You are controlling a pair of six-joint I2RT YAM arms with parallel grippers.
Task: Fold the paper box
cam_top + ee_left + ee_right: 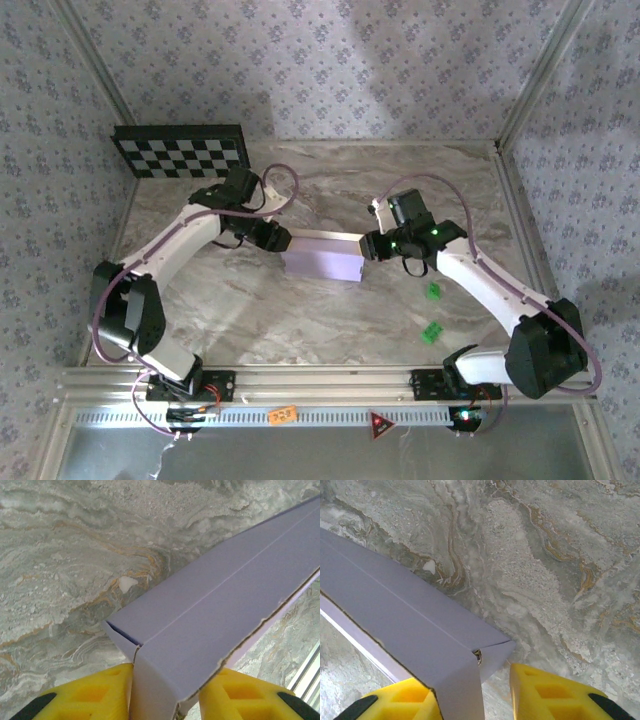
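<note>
Yellow fingers (pixel 95 692) of the left pincer (pixel 167 682) clamp one end wall of the pale-lavender thin cardboard paper box (pixel 322 258); the right pincer (pixel 470 680) straddles the opposite end, one finger against the wall, the other just clear of it; both white arms bow outward, wrists reaching inward; the box is held up over the middle of the grey marbled surface (pixel 300 320)

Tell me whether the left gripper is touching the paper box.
Touching: in the left wrist view both yellow fingers of the left gripper sit flush against the paper box.
</note>
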